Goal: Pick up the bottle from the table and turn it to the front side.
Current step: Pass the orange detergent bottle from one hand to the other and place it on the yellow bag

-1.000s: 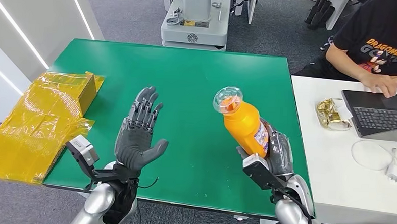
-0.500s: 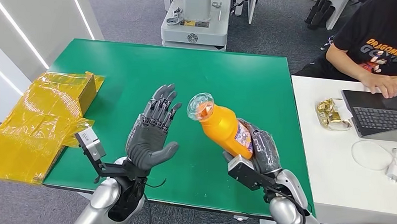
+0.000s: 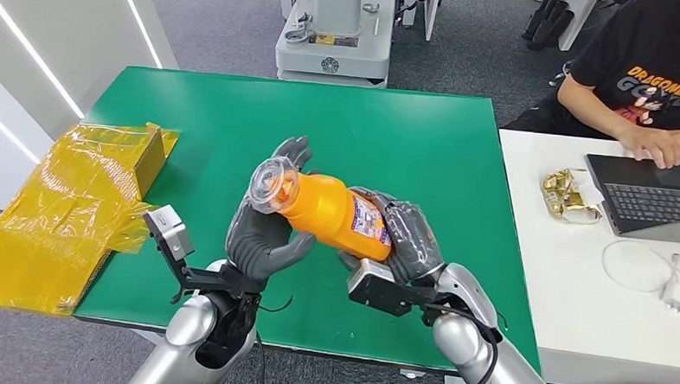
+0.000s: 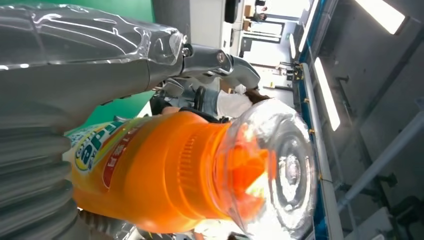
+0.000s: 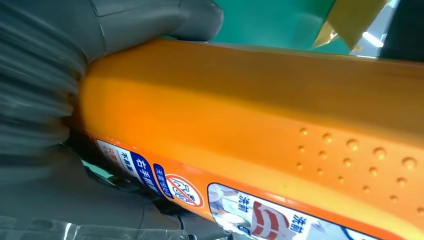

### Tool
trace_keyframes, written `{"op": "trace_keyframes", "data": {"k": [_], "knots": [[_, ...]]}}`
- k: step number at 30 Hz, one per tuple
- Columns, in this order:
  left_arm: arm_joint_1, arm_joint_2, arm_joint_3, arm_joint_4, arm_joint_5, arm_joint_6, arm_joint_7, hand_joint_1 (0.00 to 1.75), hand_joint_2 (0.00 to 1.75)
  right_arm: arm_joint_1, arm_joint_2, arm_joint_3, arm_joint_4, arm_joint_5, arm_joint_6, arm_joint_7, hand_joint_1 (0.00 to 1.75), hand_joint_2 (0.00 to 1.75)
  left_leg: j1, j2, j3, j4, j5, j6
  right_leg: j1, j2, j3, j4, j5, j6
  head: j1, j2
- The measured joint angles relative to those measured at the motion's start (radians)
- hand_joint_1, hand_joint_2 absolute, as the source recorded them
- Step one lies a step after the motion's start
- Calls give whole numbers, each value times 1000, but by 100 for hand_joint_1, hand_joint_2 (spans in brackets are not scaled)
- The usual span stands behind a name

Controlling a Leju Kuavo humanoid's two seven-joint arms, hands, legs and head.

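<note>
The bottle (image 3: 331, 213) is held above the green table (image 3: 391, 134), near the front edge, between the two hands. Its long axis is laid nearly level and runs across the robot's front, with the capped end pointed toward the robot's left and tipped slightly upward, and the base toward the right.

The bottle is seen to be bright orange, with a clear domed cap (image 3: 272, 186) through which an orange closure can be made out. A printed label (image 3: 371, 228) with blue, white and red patches is wrapped round the lower body. In the left wrist view the bottle (image 4: 165, 175) is shown with a label of yellow, green and red lettering beside the ribbed neck and the clear cap (image 4: 280, 170). In the right wrist view rows of small raised dots are seen on the orange side (image 5: 280, 115), above a strip of blue and red print.

The base end is grasped by the right hand (image 3: 404, 242), whose fingers are wrapped round the labelled part. The left hand (image 3: 265, 232) is placed under and behind the neck, with its thumb (image 3: 293, 246) curled below the shoulder of the bottle; it appears to be touching the bottle, though a firm grasp cannot be confirmed.

A crumpled yellow wrapping (image 3: 67, 206) is lain at the table's left edge.
</note>
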Motion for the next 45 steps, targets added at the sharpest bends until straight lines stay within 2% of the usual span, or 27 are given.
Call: {"op": "trace_keyframes", "data": {"k": [7,17,18,21,22,41,45], "knots": [[-6,10,1,15,23,43,-23,0,175,-51,19,43,59,-15,96,60,175,175,0,0,0,0,0,0,0,0,0,0,0,0,0,0],[-6,27,3,30,34,59,-27,0,175,-81,21,65,103,-24,163,83,175,175,0,0,0,0,0,0,0,0,0,0,0,0,0,0],[-6,27,3,31,34,59,-27,24,175,-83,21,66,105,-25,164,83,175,175,0,0,0,0,0,0,0,0,0,0,0,0,0,0],[-7,27,3,36,34,59,-27,153,175,-85,21,68,110,-25,164,81,175,175,0,0,0,0,0,0,0,0,0,0,0,0,0,0],[-7,27,3,37,34,59,-27,172,175,-86,21,68,111,-26,162,80,175,175,0,0,0,0,0,0,0,0,0,0,0,0,0,0],[-16,29,3,40,-2,72,-27,175,175,-78,21,80,101,-8,116,51,175,175,0,0,0,0,0,0,0,0,-1,0,0,0,0,0],[-17,29,3,40,-2,71,-27,175,175,-75,21,80,96,-12,116,53,159,175,0,0,0,0,0,0,0,0,-1,0,0,0,0,0]]}}
